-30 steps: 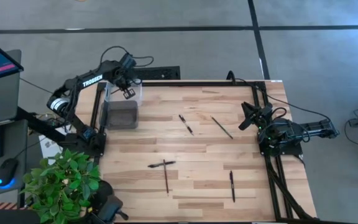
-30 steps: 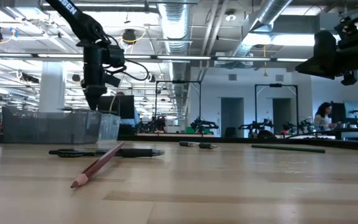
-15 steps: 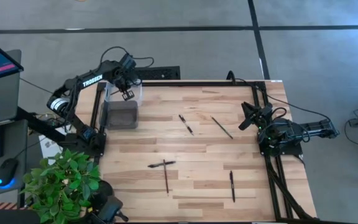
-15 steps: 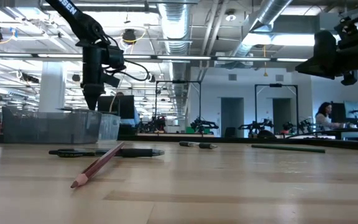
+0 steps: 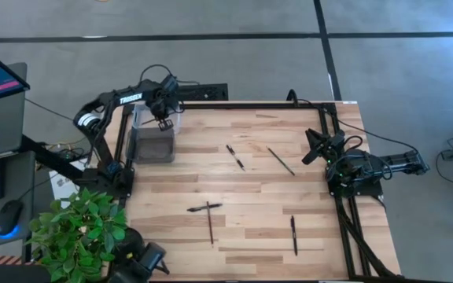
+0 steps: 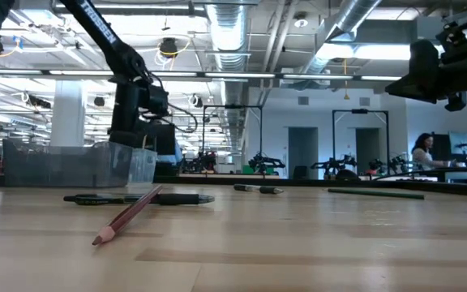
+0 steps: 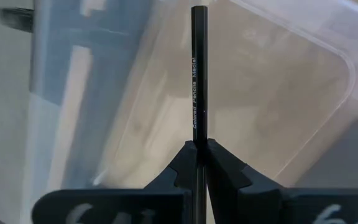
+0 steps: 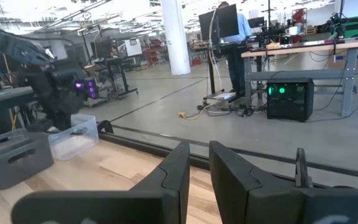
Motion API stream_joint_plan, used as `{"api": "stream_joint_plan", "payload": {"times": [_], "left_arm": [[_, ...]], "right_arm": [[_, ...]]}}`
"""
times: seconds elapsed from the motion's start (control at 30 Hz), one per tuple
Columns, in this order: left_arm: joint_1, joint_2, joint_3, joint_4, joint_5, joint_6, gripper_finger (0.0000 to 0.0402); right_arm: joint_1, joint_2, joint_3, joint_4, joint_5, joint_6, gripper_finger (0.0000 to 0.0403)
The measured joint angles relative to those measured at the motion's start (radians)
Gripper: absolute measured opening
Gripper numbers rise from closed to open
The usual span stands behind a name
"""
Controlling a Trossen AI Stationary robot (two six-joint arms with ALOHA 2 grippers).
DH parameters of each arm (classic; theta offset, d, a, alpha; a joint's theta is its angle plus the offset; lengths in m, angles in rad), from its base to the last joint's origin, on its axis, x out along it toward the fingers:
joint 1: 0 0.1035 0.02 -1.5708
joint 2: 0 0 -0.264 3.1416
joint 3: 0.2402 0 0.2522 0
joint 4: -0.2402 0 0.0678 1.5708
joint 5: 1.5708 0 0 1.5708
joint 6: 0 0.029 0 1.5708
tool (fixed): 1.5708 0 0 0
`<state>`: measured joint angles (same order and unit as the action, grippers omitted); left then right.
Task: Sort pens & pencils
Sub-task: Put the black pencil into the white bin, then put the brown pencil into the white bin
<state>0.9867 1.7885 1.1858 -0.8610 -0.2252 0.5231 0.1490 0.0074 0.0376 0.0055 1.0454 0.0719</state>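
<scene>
- The left end effector (image 7: 199, 152) is clamped tight on a dark pencil (image 7: 198, 74); the fingers (image 7: 185, 163) press it from both sides and the shaft juts out ahead over a clear bin (image 7: 278, 106).
- In the high view the left end effector (image 5: 163, 122) hangs at the worktop's (image 5: 242, 236) far left corner, above the clear bin (image 5: 167, 114), which sits just beside a grey bin (image 5: 154, 146).
- The right end effector (image 8: 194, 163) has its fingers nearly together, only a narrow gap between them, with nothing in them; it waits at the worktop's right edge (image 5: 314, 147).
- The left wrist view shows the held pencil clearly; from above it is only a thin dark line.
- The high view alone shows the spread: a pen (image 5: 235, 156) and a pencil (image 5: 281, 161) mid-worktop, another pen (image 5: 293, 235) near the front right, and a pen (image 5: 204, 207) crossing a brown pencil (image 5: 210, 226).
- In the low view the bins (image 6: 71, 165) hide the left end effector's tips; it seems to dip behind them.
- The reddish pencil (image 6: 128, 214) lies across a black pen (image 6: 140, 199) there.
</scene>
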Motion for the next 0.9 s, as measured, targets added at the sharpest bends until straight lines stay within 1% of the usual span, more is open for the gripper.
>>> {"api": "stream_joint_plan", "payload": {"times": [0.07,0.1,0.5,0.57,0.77,0.83,0.9], "left_arm": [[0.000,0.014,0.000,-0.004,-0.051,-0.001,0.0006],[0.000,0.015,0.000,-0.008,-0.059,-0.001,0.0006],[0.002,0.014,0.002,-0.008,-0.042,-0.079,0.0038],[0.002,0.014,0.002,-0.008,-0.022,-0.079,0.0040],[0.002,0.014,0.002,-0.012,0.125,-0.073,0.0041],[0.002,0.014,0.002,-0.012,0.128,-0.076,0.0041],[0.002,0.014,0.002,-0.012,0.107,-0.075,0.0041]], "right_arm": [[0.000,0.000,0.000,0.000,0.000,0.000,0.0082],[0.000,0.000,0.000,0.000,0.000,0.000,0.0082],[0.000,0.000,0.000,-0.001,0.000,0.000,0.0082],[0.000,0.000,0.000,-0.001,0.000,0.000,0.0082],[0.000,0.000,0.000,-0.001,0.000,0.000,0.0082],[0.000,0.000,0.000,-0.001,0.000,0.000,0.0082],[0.000,0.000,0.000,-0.001,0.000,0.000,0.0082]]}}
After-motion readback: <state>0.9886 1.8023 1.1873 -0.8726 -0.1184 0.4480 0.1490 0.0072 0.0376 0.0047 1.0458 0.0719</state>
